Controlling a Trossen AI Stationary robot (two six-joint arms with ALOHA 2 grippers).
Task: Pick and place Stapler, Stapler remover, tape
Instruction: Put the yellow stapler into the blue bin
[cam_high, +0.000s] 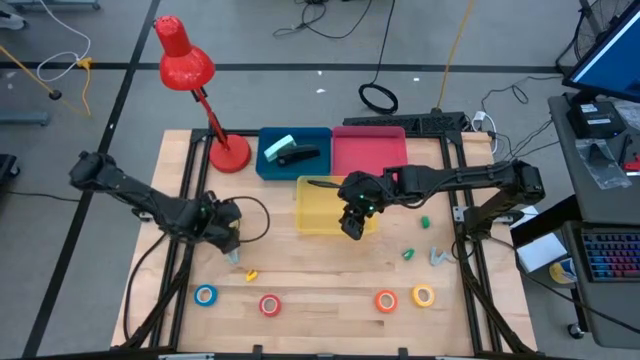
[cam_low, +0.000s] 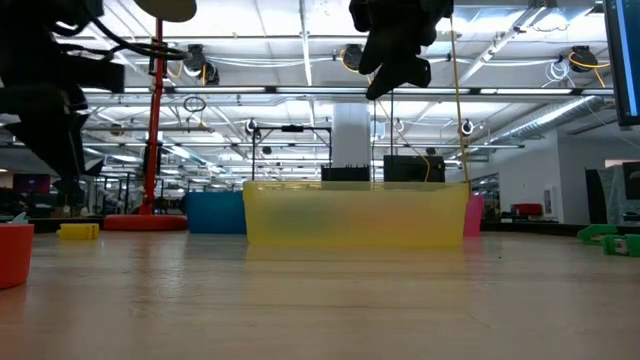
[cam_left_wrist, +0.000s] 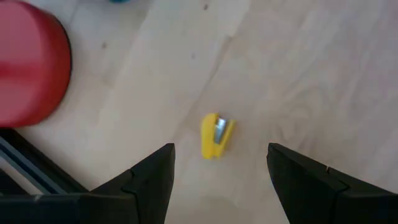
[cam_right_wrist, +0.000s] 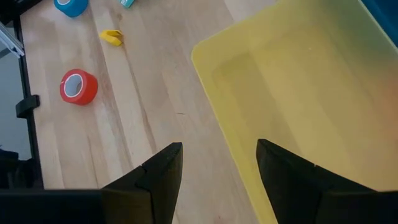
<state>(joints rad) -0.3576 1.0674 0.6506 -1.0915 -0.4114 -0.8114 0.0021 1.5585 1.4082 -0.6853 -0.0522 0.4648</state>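
Wooden table (cam_high: 330, 285) on a grey workshop floor, red desk lamp (cam_high: 190, 75) at the back left corner. Three bins behind centre: blue bin (cam_high: 268, 168), pink bin (cam_high: 368, 152), yellow bin (cam_high: 312, 215).

Done so far, by my reading: only the blue bin is stocked, with a black stapler (cam_high: 300, 156) and a pale item beside it that I cannot identify. Pink and yellow bins look empty.

Left to do: all four tape rolls lie in a row along the front edge, blue tape (cam_high: 205, 295), red tape (cam_high: 269, 304), orange tape (cam_high: 386, 300), yellow tape (cam_high: 423, 296). A yellow staple remover (cam_left_wrist: 216, 135) lies on the wood left of centre; two green pieces (cam_high: 408, 254) and a grey one (cam_high: 439, 256) sit right of the yellow bin.

Left gripper (cam_left_wrist: 219, 169) hovers directly over the yellow staple remover, jaws apart, holding nothing. Right gripper (cam_right_wrist: 217, 163) hangs above the yellow bin's front edge, jaws likewise apart and empty.

Judgement: early stage, most sorting still ahead.
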